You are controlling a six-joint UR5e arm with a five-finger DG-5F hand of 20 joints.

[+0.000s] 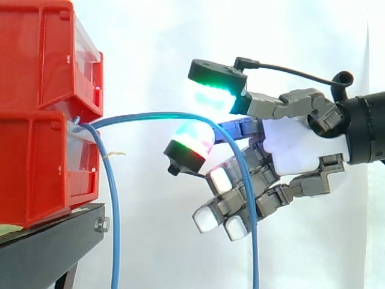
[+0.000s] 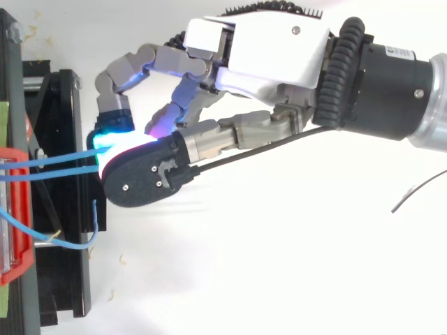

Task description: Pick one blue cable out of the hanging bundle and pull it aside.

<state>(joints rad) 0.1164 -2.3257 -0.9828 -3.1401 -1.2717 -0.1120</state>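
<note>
1. Stacked red bins (image 1: 42,114) stand on a black stand (image 1: 48,247).
2. A second cable (image 1: 115,229) hangs just beside the bins.
3. The blue cable (image 1: 150,114) arcs rightward from the lower bin.
4. The hand (image 1: 295,147) grasps it, with fingers curled round the cable, which then drops straight down.

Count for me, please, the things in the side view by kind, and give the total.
Red bins: 2, upper and lower
Blue cable strands hanging down: 2, one by the bins, one farther out
Black stand: 1
Hand: 1
Total: 6
</note>
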